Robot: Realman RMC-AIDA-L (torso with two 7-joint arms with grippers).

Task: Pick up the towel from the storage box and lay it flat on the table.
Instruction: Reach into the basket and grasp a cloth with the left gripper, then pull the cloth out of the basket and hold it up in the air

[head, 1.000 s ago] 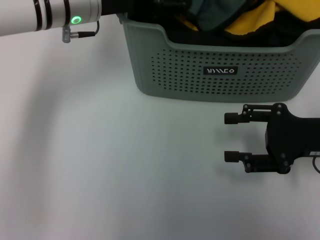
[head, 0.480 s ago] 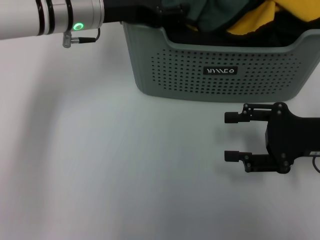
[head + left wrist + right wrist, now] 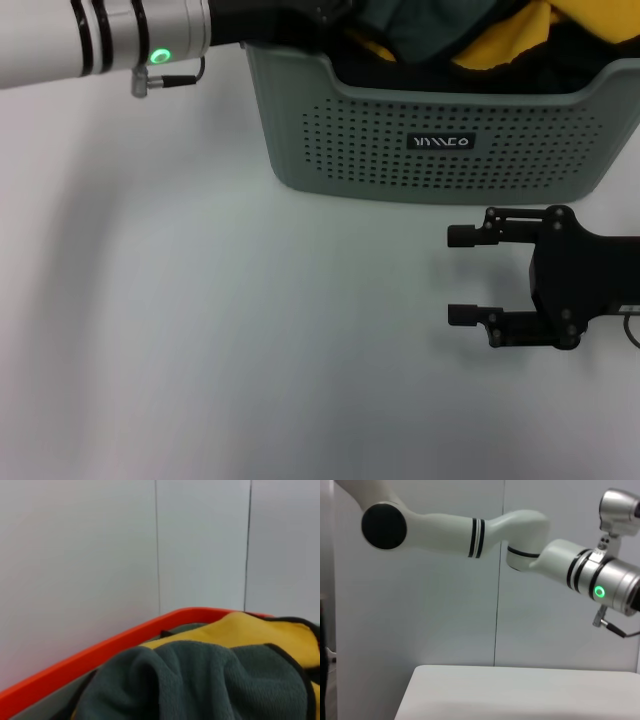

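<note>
Towel not yet lifted: the crumpled yellow and grey-green black-piped towel (image 3: 440, 35) lies in the perforated grey-green plastic storage box (image 3: 440, 140).

Left gripper reaches over the box rim at 11 o'clock, finger state unclear; right gripper (image 3: 462, 276), spread, is parked at 4 o'clock above the plain white table (image 3: 200, 330).

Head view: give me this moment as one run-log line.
left gripper: over grey-green perforated plastic storage box, fingers unseen | yellow and dark grey-green cloth towel: in box | right gripper: open, above white table

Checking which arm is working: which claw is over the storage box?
The left claw, reaching over the storage box rim toward the towel. The right claw hovers open above the table.
</note>
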